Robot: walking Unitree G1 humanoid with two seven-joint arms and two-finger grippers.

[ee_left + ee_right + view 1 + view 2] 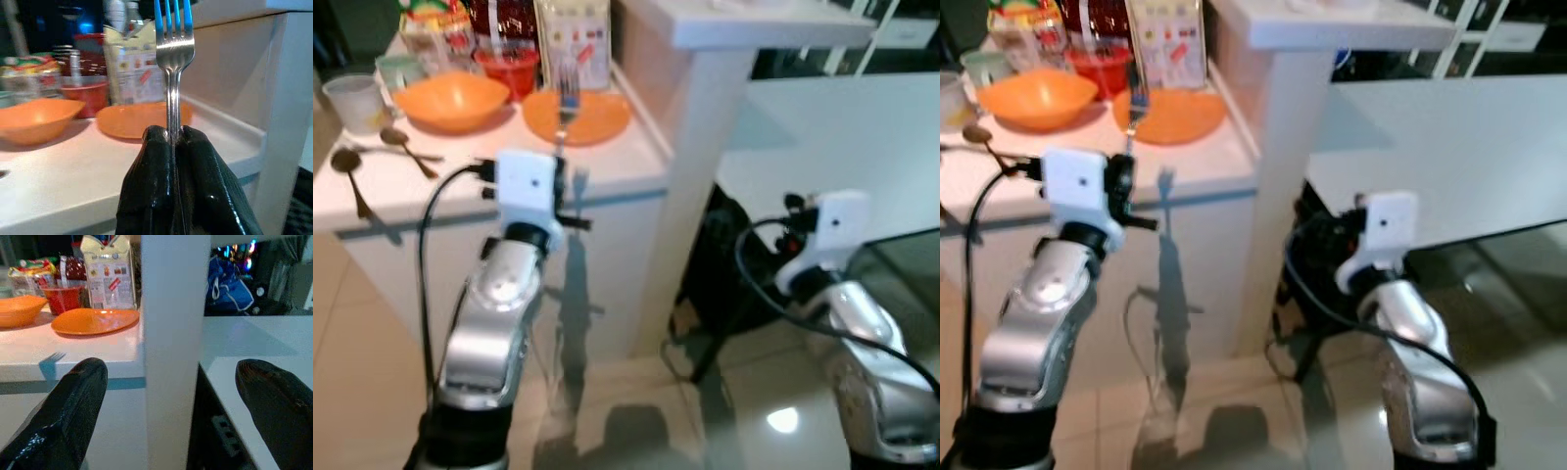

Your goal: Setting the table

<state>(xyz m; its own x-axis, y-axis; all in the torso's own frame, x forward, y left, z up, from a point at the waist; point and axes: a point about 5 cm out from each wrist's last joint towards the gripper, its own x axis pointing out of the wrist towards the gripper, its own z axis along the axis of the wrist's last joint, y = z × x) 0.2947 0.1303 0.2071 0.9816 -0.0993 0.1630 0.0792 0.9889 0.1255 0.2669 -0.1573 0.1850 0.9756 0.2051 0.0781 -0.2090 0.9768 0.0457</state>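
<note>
Left wrist view: the left gripper [172,142] squeezes a fork [173,63], prongs up, near the orange plate [142,117]. The right gripper [171,382] is wide apart.

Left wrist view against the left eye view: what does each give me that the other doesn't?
Left wrist alone: the left tool's fingers pinched on the fork, tines up. Left eye alone: two spoons and a clear cup on the counter, plus the right tool low beside the pillar. Both: orange bowl, orange plate, red cup.
</note>
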